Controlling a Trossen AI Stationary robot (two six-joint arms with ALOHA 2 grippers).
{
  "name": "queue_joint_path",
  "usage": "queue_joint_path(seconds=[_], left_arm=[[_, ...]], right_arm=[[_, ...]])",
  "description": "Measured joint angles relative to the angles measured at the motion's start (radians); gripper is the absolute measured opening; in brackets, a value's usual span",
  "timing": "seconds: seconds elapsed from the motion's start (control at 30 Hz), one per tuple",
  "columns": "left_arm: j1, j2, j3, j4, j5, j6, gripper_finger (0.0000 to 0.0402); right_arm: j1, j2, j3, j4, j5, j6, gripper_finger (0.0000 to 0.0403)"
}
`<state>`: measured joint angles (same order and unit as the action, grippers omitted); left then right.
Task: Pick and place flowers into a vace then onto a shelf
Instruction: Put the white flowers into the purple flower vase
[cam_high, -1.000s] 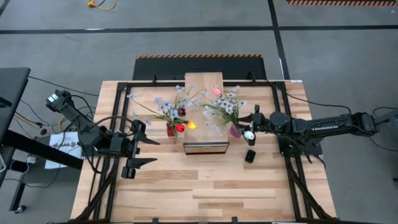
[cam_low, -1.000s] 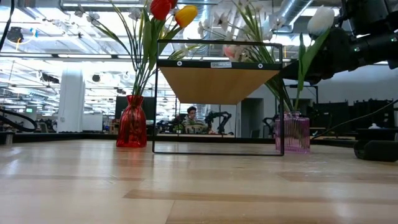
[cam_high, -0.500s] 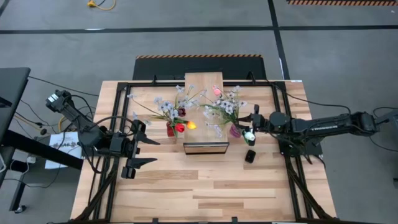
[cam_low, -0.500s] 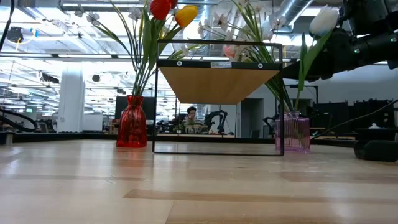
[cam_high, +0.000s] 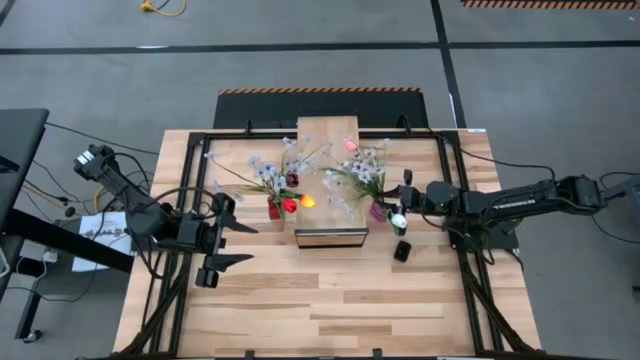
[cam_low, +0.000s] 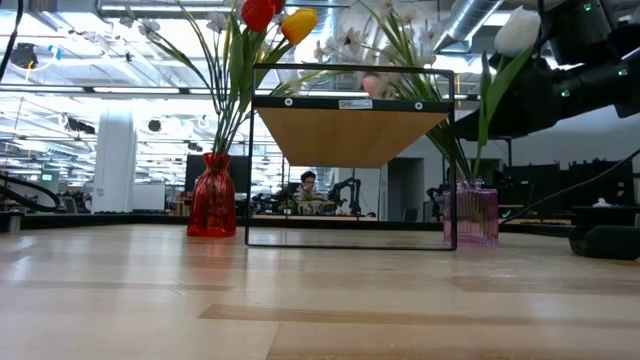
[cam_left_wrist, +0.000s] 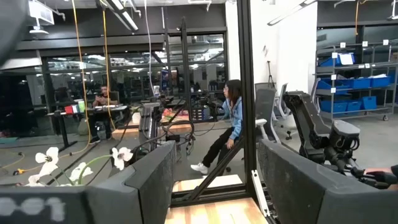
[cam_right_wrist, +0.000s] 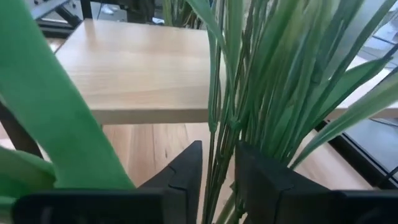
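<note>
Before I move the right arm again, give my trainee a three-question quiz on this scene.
1. True or false: the red vase stands on the shelf.
2. What does the right end effector hold? A) white tulip B) pink vase C) nothing
3. Fill in: the left end effector is ____.

Key: 1 false, it stands on the table beside the shelf. 2 C. 3 open, waiting on the table's left side.

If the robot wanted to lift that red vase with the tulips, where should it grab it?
Probably at the narrow neck of the red vase, coming in level from the open table side, away from the shelf. The body flares wide below, and stems fan out above, blocking a grasp from overhead.
</note>
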<state>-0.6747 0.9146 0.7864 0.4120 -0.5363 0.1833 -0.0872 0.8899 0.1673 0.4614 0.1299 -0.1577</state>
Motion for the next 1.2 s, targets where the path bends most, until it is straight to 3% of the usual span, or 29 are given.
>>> queue_joint_path(seconds=[0.27, 1.2], left_arm=[[0.0, 0.003, 0.0, -0.003, 0.0, -0.006, 0.0217], [0.0, 0.003, 0.0, -0.002, 0.004, -0.015, 0.0217]], right_arm=[[0.0, 0.0, 0.0, -0.004, 0.002, 0.0, 0.0006], [0.002, -0.001, 0.0, -0.084, 0.002, 0.034, 0.0001]])
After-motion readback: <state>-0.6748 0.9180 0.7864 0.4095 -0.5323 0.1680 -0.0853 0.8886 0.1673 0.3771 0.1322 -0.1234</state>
